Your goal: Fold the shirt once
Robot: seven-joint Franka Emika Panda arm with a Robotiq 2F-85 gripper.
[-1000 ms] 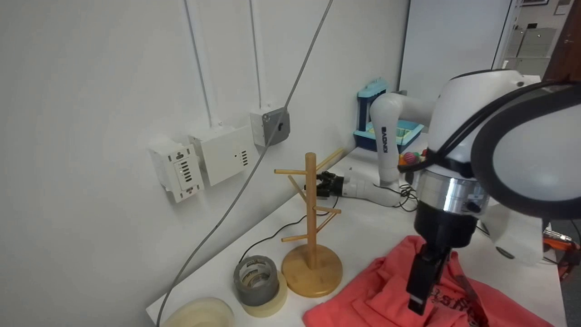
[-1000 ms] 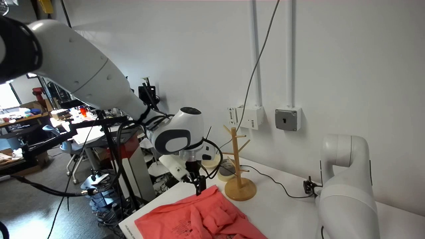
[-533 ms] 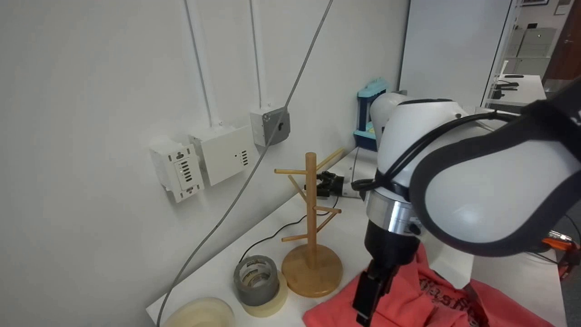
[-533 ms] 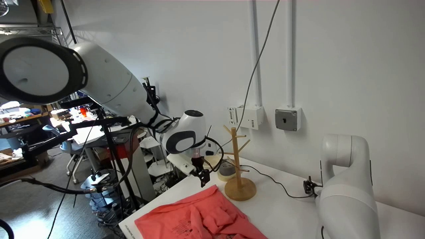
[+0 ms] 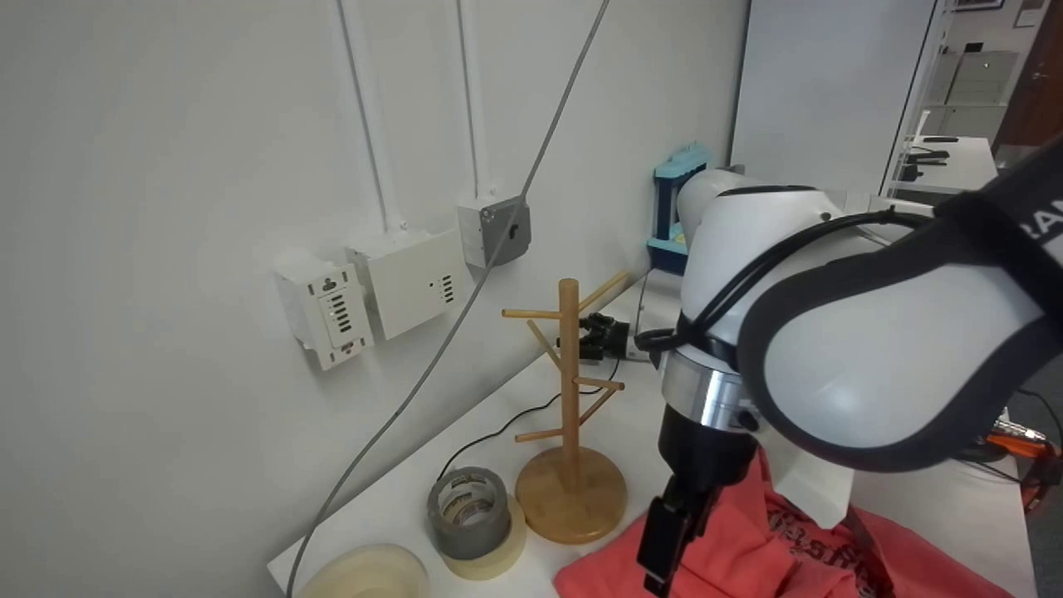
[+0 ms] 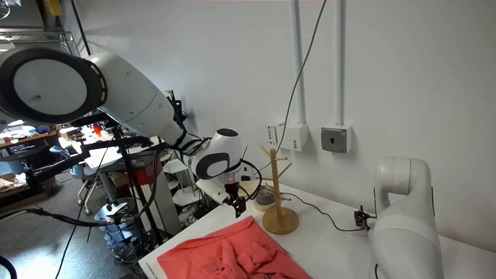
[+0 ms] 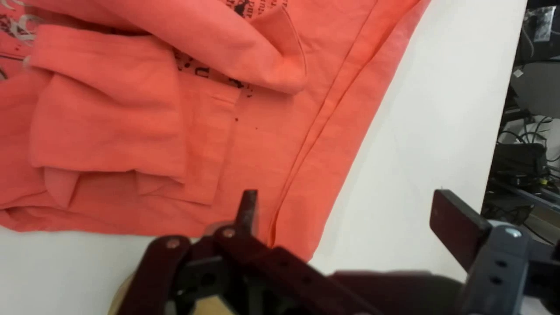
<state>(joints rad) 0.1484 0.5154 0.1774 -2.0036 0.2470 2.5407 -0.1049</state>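
Observation:
The coral-red shirt (image 5: 739,540) lies rumpled on the white table, with dark print and loose folds on top. It also shows in an exterior view (image 6: 217,252) and in the wrist view (image 7: 262,153), where its straight edge runs diagonally to a corner near my jaws. My gripper (image 7: 345,197) is open and empty in the wrist view. Its left finger appears over the shirt's corner and its right finger over bare table. In both exterior views the gripper (image 5: 658,577) (image 6: 238,212) hangs above the table by the shirt's corner, apart from the cloth. Its arm hides part of the shirt.
A wooden stand (image 5: 570,374) with pegs stands close to the shirt's corner. Beside it are a grey tape roll (image 5: 465,540), a beige roll (image 5: 494,565) and a pale bowl (image 5: 365,573). A second white robot arm (image 6: 407,232) stands on the table. The table's edge (image 7: 498,131) is near.
My gripper has moved off the shirt toward its corner and the tape rolls, and is slightly lower. Movement in the last half second is small. The shirt looks unchanged.

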